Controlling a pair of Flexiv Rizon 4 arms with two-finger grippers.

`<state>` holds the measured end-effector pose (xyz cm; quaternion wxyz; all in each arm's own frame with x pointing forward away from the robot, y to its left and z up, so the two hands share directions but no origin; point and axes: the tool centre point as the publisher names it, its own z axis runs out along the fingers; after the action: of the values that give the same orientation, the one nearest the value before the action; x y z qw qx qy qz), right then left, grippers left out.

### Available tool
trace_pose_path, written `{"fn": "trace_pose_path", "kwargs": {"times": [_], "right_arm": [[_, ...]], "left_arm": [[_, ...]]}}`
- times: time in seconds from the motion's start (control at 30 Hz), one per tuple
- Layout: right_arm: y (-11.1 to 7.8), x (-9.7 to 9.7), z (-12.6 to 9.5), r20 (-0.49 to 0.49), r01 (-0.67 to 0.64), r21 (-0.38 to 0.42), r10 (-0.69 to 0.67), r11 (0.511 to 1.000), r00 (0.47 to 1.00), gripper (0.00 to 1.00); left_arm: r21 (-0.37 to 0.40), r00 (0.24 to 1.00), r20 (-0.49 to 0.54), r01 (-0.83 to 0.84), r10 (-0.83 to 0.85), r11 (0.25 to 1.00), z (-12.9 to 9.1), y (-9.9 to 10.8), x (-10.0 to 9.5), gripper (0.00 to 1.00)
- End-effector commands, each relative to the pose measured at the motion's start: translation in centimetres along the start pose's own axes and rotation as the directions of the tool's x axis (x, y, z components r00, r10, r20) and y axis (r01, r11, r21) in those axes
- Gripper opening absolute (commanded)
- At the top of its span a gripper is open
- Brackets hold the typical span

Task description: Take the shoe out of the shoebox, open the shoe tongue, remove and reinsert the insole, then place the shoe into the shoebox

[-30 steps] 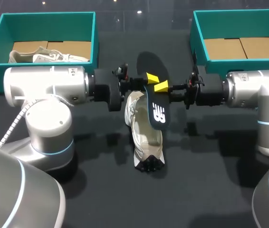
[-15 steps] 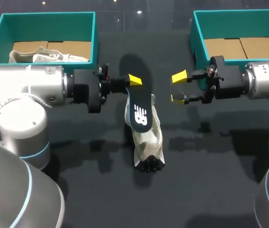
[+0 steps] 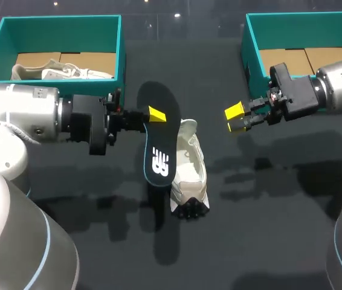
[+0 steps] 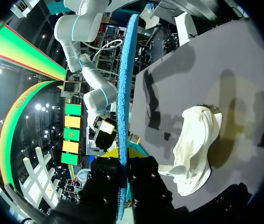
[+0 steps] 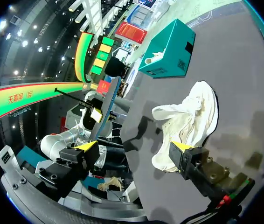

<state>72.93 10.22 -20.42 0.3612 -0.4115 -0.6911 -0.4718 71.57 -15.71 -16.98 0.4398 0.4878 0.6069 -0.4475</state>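
A pale beige shoe (image 3: 189, 172) lies on the black table, toe toward the back. My left gripper (image 3: 156, 116) is shut on the toe end of a black insole (image 3: 159, 151) with a white logo, held left of and above the shoe. In the left wrist view the insole (image 4: 122, 84) shows edge-on as a blue strip clamped between the fingers (image 4: 121, 154), with the shoe (image 4: 195, 149) beside it. My right gripper (image 3: 236, 118) stands open to the right of the shoe, holding nothing. In its own view the right gripper (image 5: 135, 147) is wide open, with the shoe (image 5: 188, 119) and the insole (image 5: 108, 109) ahead of it.
A teal shoebox (image 3: 120, 54) at the back left holds another pale shoe (image 3: 62, 71) on cardboard. A second teal shoebox (image 3: 248, 54) at the back right shows only a cardboard bottom. The left box (image 5: 169, 49) also appears beyond the shoe in the right wrist view.
My right gripper let go of the insole, opened wide and drew back to the right. My left gripper carried the insole leftward, off the shoe.
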Motion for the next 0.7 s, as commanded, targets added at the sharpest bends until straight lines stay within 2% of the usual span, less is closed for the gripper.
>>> {"fn": "trace_pose_path", "kwargs": {"times": [0.03, 0.07, 0.1, 0.17, 0.23, 0.3, 0.37, 0.4, 0.7], "right_arm": [[0.2, 0.2, -0.2, 0.008, -0.002, 0.019, 0.002, 1.000, 1.000, 1.00], [0.2, 0.2, -0.2, 0.008, -0.002, 0.019, 0.002, 1.000, 1.000, 1.00], [0.2, 0.2, -0.2, 0.008, -0.002, 0.019, 0.002, 1.000, 1.000, 1.00], [-0.4, 0.1, -0.3, 0.066, 0.056, 0.090, -0.062, 0.994, 0.996, 1.00], [-1.8, 0.1, -0.6, 0.090, 0.134, 0.148, -0.148, 0.980, 0.985, 1.00], [-3.1, -0.3, -1.0, 0.096, 0.205, 0.172, -0.223, 0.963, 0.970, 1.00], [-4.4, -1.3, -1.5, 0.129, 0.228, 0.152, -0.248, 0.962, 0.960, 1.00], [-5.1, -2.0, -1.5, 0.130, 0.224, 0.190, -0.251, 0.956, 0.959, 1.00], [-5.1, -2.0, -1.5, 0.130, 0.224, 0.190, -0.251, 0.956, 0.959, 1.00]], "left_arm": [[-0.001, 1.000, 0.002, -0.002, 0.002, 1.000, -1.1, -0.4, 0.1, 0.00], [-0.001, 1.000, 0.002, -0.002, 0.002, 1.000, -1.1, -0.4, 0.1, 0.00], [-0.021, 1.000, -0.005, 0.013, -0.013, 1.000, 0.0, -1.4, 0.0, 0.00], [-0.043, 0.997, 0.002, 0.079, -0.079, 0.996, 0.8, -3.0, -0.1, 0.00], [-0.050, 0.988, 0.006, 0.154, -0.154, 0.987, 1.0, -4.5, -0.2, 0.00], [-0.019, 0.975, 0.003, 0.224, -0.224, 0.974, 1.1, -6.1, -0.3, 0.00], [0.013, 0.965, -0.013, 0.262, -0.262, 0.965, 1.1, -7.4, -0.4, 0.00], [0.006, 0.967, -0.030, 0.254, -0.254, 0.967, 0.9, -8.0, -0.5, 0.00], [0.006, 0.967, -0.030, 0.254, -0.254, 0.967, 0.9, -8.0, -0.5, 0.00]]}}
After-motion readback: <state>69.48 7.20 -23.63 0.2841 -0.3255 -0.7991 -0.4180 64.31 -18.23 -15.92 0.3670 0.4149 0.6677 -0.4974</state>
